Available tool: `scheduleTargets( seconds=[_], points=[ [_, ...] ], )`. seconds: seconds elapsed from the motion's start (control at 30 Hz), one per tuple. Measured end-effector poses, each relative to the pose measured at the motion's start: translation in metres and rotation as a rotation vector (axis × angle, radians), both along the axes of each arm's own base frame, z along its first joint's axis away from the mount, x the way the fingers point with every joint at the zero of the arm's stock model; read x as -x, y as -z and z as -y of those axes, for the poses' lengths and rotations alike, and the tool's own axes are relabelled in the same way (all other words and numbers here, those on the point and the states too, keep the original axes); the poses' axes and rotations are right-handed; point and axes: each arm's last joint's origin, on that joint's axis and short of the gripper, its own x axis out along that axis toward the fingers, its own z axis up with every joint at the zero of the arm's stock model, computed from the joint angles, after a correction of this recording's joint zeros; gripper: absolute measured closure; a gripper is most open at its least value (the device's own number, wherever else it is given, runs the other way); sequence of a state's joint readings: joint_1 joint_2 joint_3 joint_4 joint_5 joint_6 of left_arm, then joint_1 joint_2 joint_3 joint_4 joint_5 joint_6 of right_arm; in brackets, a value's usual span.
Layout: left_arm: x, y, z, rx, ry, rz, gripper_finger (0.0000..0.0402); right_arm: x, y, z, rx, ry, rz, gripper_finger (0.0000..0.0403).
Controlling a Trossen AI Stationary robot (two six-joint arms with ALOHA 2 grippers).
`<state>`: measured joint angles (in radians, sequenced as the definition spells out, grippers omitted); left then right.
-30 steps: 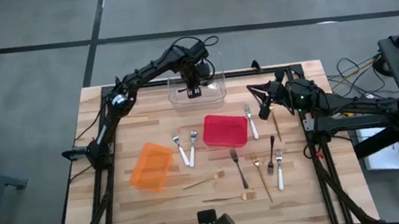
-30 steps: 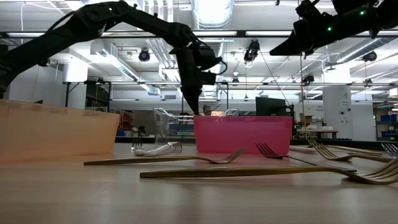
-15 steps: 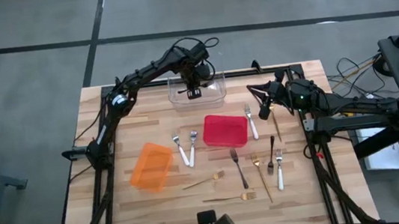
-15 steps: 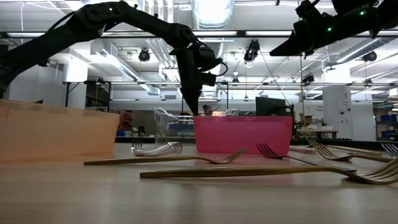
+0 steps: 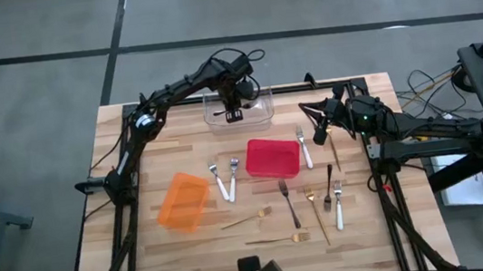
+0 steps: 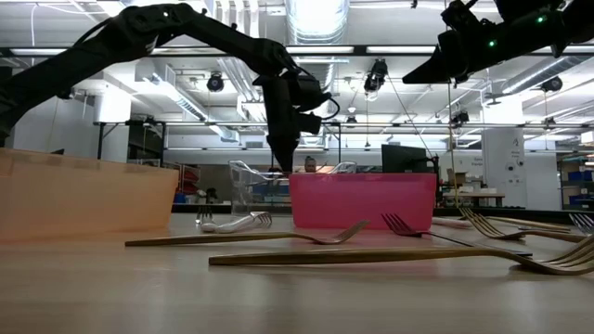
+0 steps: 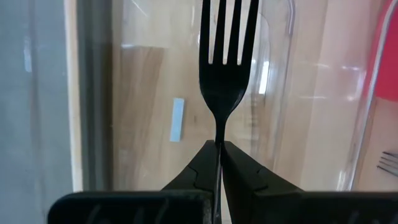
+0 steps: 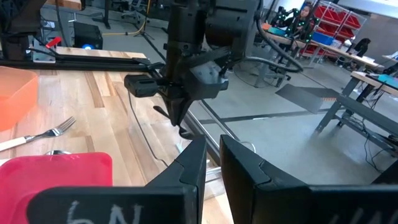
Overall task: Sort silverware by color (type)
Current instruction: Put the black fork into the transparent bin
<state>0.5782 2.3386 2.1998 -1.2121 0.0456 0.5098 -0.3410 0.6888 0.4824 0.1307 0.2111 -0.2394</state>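
Wood table (image 5: 145,247) | left gripper (image 7: 219,149) over clear bin (image 5: 262,111), clamping black fork (image 7: 226,56), tines straight ahead | right gripper (image 8: 212,152) narrow, empty | no legible writing

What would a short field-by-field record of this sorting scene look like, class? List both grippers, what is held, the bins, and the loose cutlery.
left gripper: shut on black fork, above clear bin
right gripper: raised near the table's right side, nothing seen held
red bin: mid-table
orange bin: left of red bin
loose forks: silver, gold and dark ones lie on the wooden table
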Motion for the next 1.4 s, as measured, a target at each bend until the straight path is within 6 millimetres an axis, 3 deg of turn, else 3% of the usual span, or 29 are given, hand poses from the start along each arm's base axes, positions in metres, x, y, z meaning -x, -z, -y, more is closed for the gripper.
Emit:
scheduleTargets(
  seconds=[0.53,0.87,1.4],
  points=[
    [-0.002,0.006,-0.001,-0.012,0.004,0.017,0.0402,0.000,0.000,0.000,0.000,0.000,0.000,0.0365],
    [-0.002,0.022,-0.001,-0.004,0.009,0.003,0.0402,0.000,0.000,0.000,0.005,0.000,-0.005,0.0365],
    [-0.009,0.020,-0.006,-0.065,0.025,0.083,0.0402,0.000,0.000,0.000,0.005,0.000,-0.007,0.0365]
  ],
)
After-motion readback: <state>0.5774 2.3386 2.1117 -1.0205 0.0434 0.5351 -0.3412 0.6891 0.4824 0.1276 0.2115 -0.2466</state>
